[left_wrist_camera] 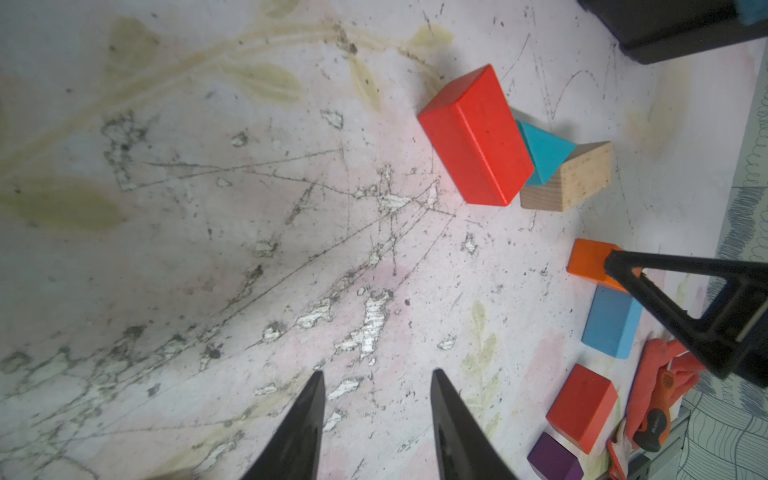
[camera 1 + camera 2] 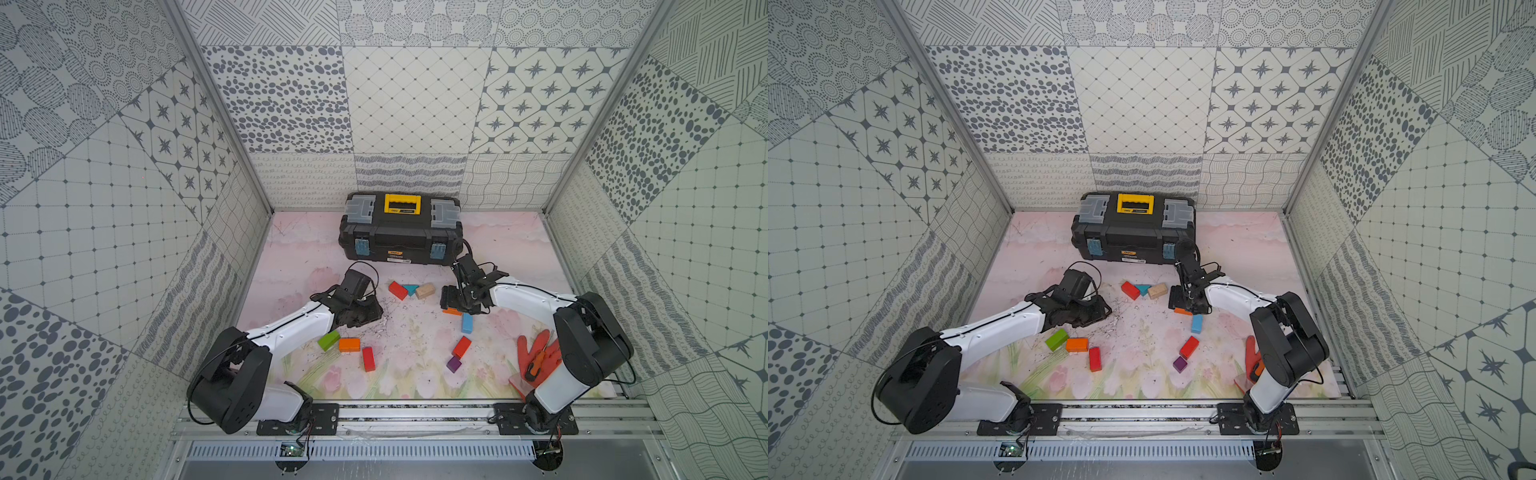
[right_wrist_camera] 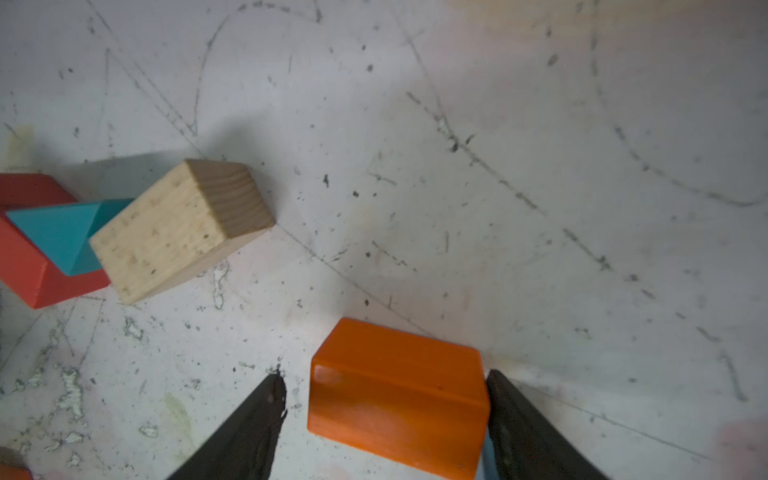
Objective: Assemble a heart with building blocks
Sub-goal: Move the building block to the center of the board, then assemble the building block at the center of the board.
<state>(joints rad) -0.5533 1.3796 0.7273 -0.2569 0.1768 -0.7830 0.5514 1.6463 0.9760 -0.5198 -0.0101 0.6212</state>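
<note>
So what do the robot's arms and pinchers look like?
The left arm and right arm have white shells between chunky black joints, with thin black cables along them. The left gripper and right gripper each have two pointed black fingers.

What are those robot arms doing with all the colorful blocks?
They are meant to build a heart. The right gripper has its jaws open around an orange block sitting on the table. The left gripper hovers open and empty. A red block, a teal triangle and a wooden block sit together; the other blocks lie scattered, so no heart yet.
</note>
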